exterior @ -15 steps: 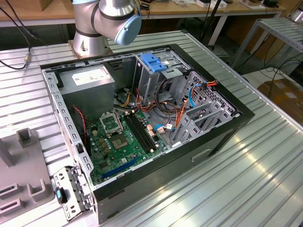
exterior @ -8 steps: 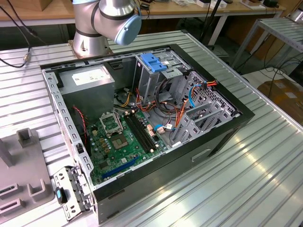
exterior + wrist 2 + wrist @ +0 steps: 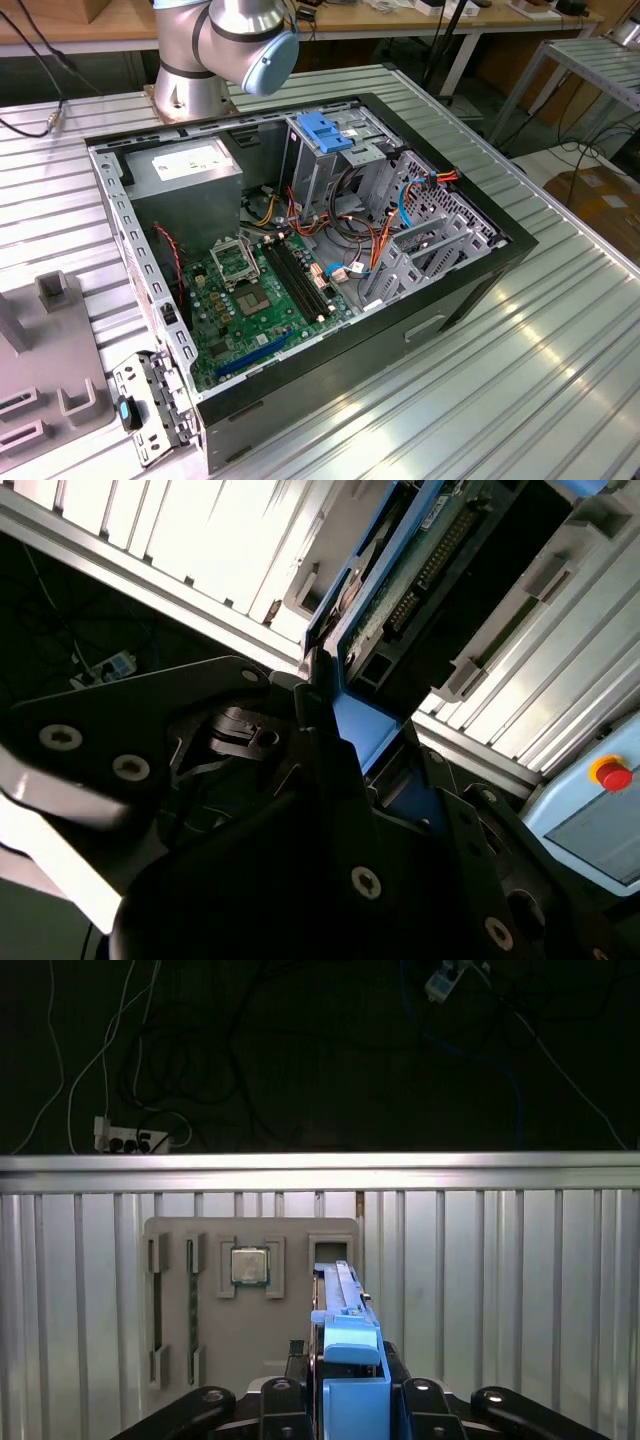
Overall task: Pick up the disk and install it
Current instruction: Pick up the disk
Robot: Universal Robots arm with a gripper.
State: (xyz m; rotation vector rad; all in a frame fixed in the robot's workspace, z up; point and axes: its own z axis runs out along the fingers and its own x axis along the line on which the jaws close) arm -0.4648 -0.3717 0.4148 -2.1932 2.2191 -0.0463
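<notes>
In the first wrist view the disk (image 3: 342, 1305) stands edge-on, a thin slab in a blue plastic caddy that runs along its visible length. My gripper (image 3: 348, 1385) is shut on it, one black finger on each flat side. The disk is held above a ribbed aluminium table, beside a grey holder plate (image 3: 250, 1300). In the second wrist view the disk (image 3: 400, 570) shows its green circuit-board face and blue side rail, running away from my gripper (image 3: 335, 715). The open computer case (image 3: 470, 290) lies on the table in the exterior view, with the blue-topped drive cage (image 3: 325, 130) inside it.
A grey power supply box (image 3: 185, 165) and the green motherboard (image 3: 255, 295) lie in the case, with loose cables (image 3: 360, 215) near the cage. The holder plate carries a processor chip (image 3: 250, 1265). A grey fixture (image 3: 50, 370) sits at the exterior view's left. The arm's base (image 3: 215, 50) stands behind the case.
</notes>
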